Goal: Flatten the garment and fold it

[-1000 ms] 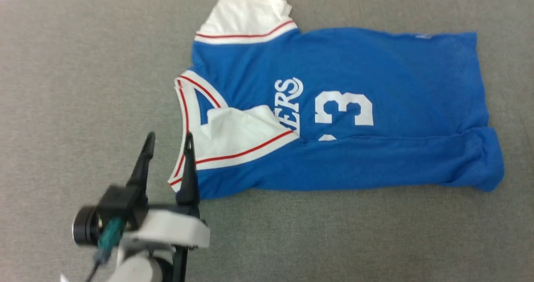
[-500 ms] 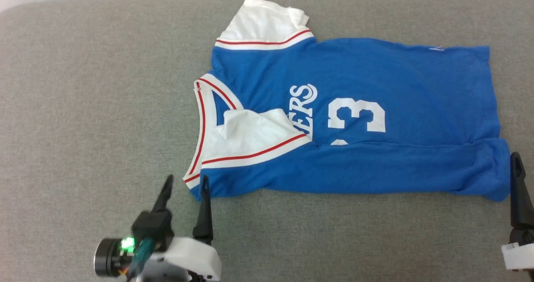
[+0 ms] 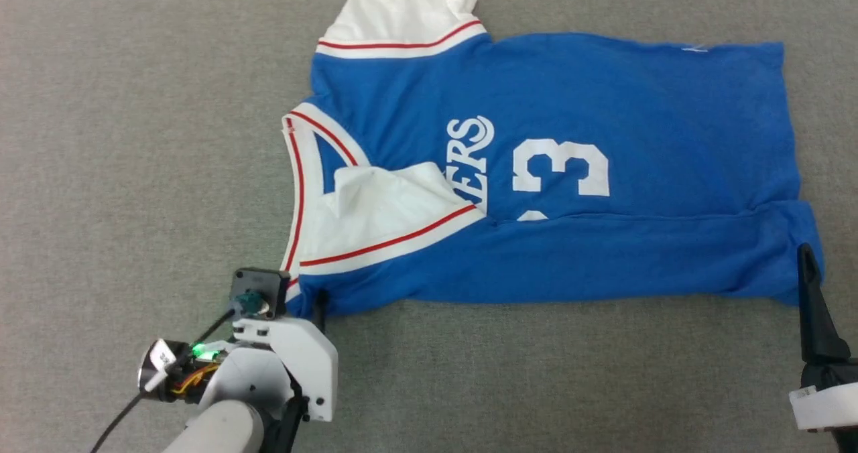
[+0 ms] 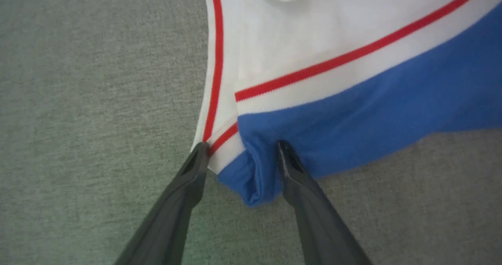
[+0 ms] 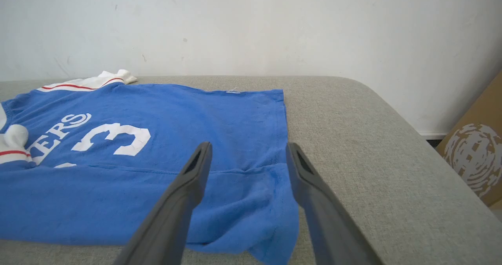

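Left wrist view: straddles the collar-end corner of the garment point(image 4: 353, 100) with the left pincer point(image 4: 242, 145), jaws spread wide. Sets one tip at the white, red-striped collar edge and presses the other into blue cloth, with a bunched blue fold between them, nothing clamped.

Head view: lies spread on the gray tabletop point(image 3: 100, 138), collar to the left, hem to the right. Shows the near sleeve folded over the chest and the near side folded up over the number.

Right wrist view: holds the right pincer point(image 5: 248, 145) at the hem's near corner, jaws fully apart, gripping nothing.
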